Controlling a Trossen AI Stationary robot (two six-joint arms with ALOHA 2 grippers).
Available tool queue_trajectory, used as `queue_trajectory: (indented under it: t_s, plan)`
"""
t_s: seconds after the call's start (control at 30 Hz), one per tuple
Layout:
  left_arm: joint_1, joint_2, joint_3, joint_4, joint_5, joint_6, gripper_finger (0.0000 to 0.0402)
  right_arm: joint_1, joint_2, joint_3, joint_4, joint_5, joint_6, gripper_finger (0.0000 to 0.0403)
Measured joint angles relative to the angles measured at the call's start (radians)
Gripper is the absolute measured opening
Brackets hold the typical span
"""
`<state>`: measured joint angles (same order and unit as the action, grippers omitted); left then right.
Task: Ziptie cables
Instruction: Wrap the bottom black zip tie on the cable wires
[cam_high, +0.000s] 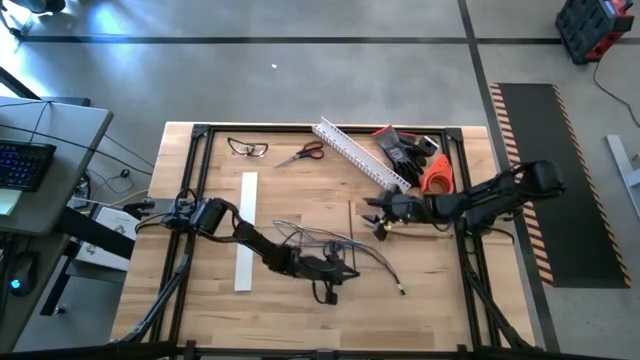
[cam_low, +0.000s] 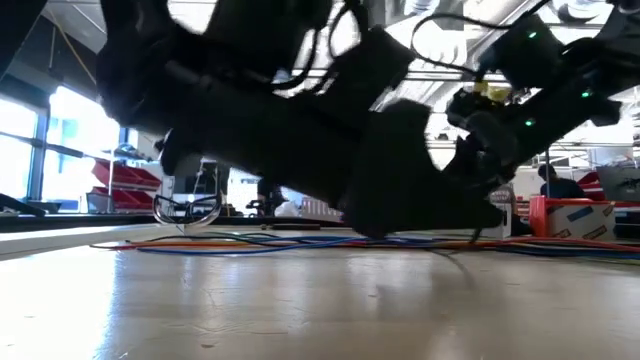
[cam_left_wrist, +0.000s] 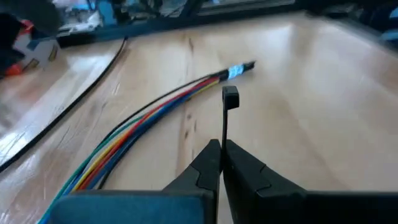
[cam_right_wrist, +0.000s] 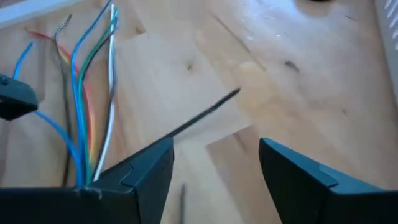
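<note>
The cables (cam_high: 345, 245) lie in a loose multicoloured bundle at the table's middle, with a taped end (cam_left_wrist: 239, 70) in the left wrist view. My left gripper (cam_high: 335, 272) is low over them, near their near side, and shut on a thin dark ziptie (cam_left_wrist: 225, 121). My right gripper (cam_right_wrist: 214, 155) stands open to the right of the bundle (cam_right_wrist: 87, 93). It hangs above another ziptie (cam_right_wrist: 205, 115) that lies flat on the wood, and touches nothing. My left gripper pinches the ziptie's strip (cam_left_wrist: 223, 138) between its two fingertips. The strip runs on along the fingers and out past their tips. Its square head (cam_left_wrist: 230, 98) is the free end and stands beside the cables' taped end, nearly level.
A white slotted channel (cam_high: 360, 155), dark gloves (cam_high: 400, 145) and an orange object (cam_high: 437, 175) lie at the far right. Scissors (cam_high: 300, 153) and glasses (cam_high: 248, 148) lie at the far edge. A white flat strip (cam_high: 246, 245) lies left of the cables. Black frame rails (cam_high: 195, 200) border the table.
</note>
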<state>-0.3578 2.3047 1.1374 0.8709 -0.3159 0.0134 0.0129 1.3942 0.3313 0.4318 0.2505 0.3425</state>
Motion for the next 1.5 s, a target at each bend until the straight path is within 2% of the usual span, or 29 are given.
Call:
queue_trajectory:
  t_s: [0.2, 0.6, 0.83, 0.93, 1.23, 1.5]
  plan:
    - [0.019, 0.000, -0.062, 0.089, 0.044, -0.009, 0.0000, -0.085, 0.048, 0.007, 0.074, -0.128, -0.003, 0.0222]
    - [0.014, 0.000, -0.062, 0.092, 0.053, -0.009, 0.0000, -0.189, 0.250, 0.155, -0.005, -0.117, -0.081, 0.0223]
    - [0.014, 0.000, -0.062, 0.091, 0.071, -0.009, 0.0000, -0.266, 0.335, 0.203, 0.010, -0.297, -0.092, 0.0223]
    - [0.014, 0.000, -0.062, 0.090, 0.071, -0.009, 0.0000, -0.270, 0.354, 0.209, 0.018, -0.323, -0.112, 0.0217]
    - [0.014, 0.000, -0.062, 0.076, 0.068, -0.009, 0.0000, -0.235, 0.357, 0.207, 0.017, -0.461, -0.124, 0.0136]
    - [0.014, 0.000, -0.062, 0.073, 0.058, -0.011, 0.0000, -0.181, 0.359, 0.204, 0.021, -0.451, -0.128, 0.0062]
